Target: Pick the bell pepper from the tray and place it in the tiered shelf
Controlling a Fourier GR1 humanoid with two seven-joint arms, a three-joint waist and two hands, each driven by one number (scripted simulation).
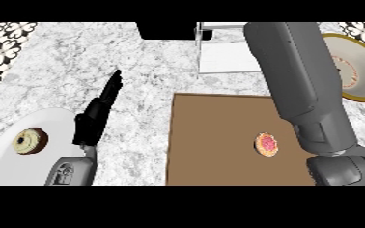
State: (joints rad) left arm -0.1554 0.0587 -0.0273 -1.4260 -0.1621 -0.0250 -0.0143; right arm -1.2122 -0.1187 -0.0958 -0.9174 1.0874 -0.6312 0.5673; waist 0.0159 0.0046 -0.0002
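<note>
The brown tray point(221, 145) lies on the marble counter at centre right and carries a small pink-frosted round pastry point(266, 144). No bell pepper shows anywhere. The white tiered shelf point(224, 53) stands behind the tray, partly hidden by my right forearm point(299, 82). That forearm rises from the lower right across the tray's right side and runs out of the top of the view, so the right hand itself is hidden. My left hand point(96, 116) rests at the left with straight fingers pointing up, holding nothing.
A white plate point(50, 121) at the lower left holds a chocolate cupcake with pale frosting. A yellow-rimmed dish point(351, 65) sits at the right edge behind the forearm. A black block point(167, 30) stands at the back centre.
</note>
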